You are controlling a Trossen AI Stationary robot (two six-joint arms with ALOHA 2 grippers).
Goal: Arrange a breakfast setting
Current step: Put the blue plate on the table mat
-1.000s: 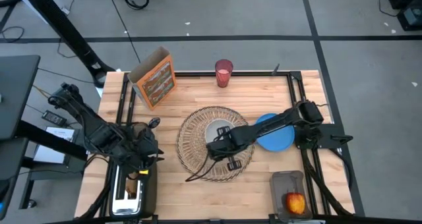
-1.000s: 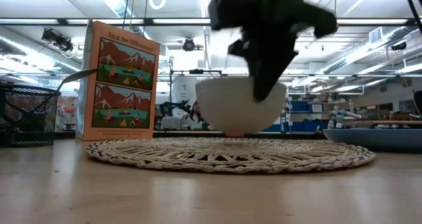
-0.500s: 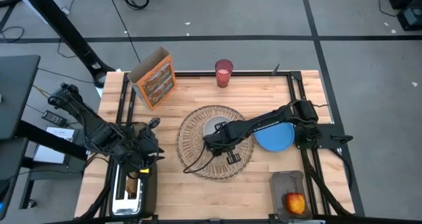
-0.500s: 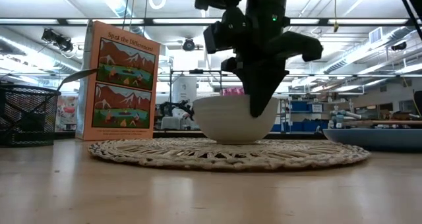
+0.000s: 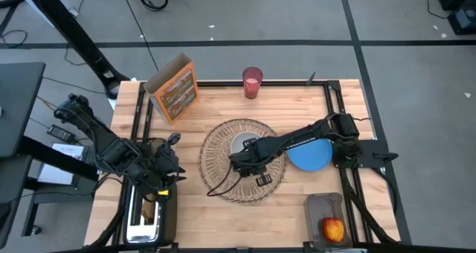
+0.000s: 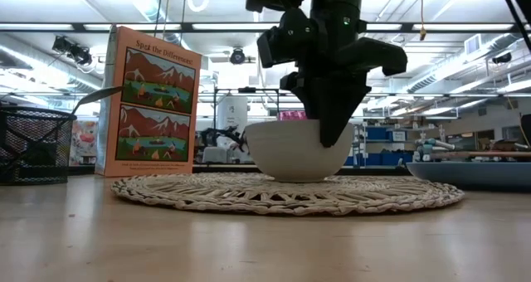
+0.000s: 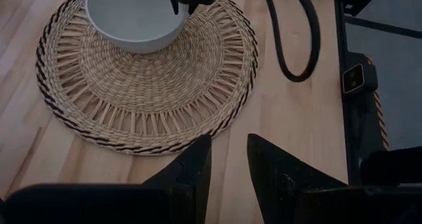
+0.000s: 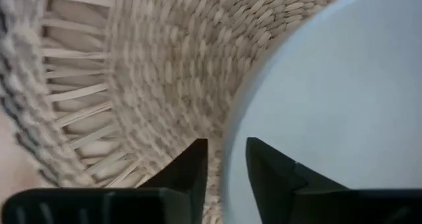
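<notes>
white bowl [image 6: 297,148] sits on the wicker placemat [image 6: 286,194] with its rim between the opening right gripper [image 8: 223,159] fingers, one inside, one outside; likely rigid, smooth, chippable, so you should release gently; left gripper [image 7: 224,159] waits, fingers slightly parted.

In the overhead view the right arm covered most of the white bowl [image 5: 243,144] and part of the blue plate [image 5: 312,156]. The right gripper [image 8: 223,159] sat astride the bowl's rim, so its fingertips could not be seen there. The low view cut the plate [image 6: 489,174] off at the edge, and the pink cup [image 6: 291,114] showed only as a sliver behind the arm. The toaster [image 5: 146,216] ran out of frame, its contents too small to identify.
</notes>
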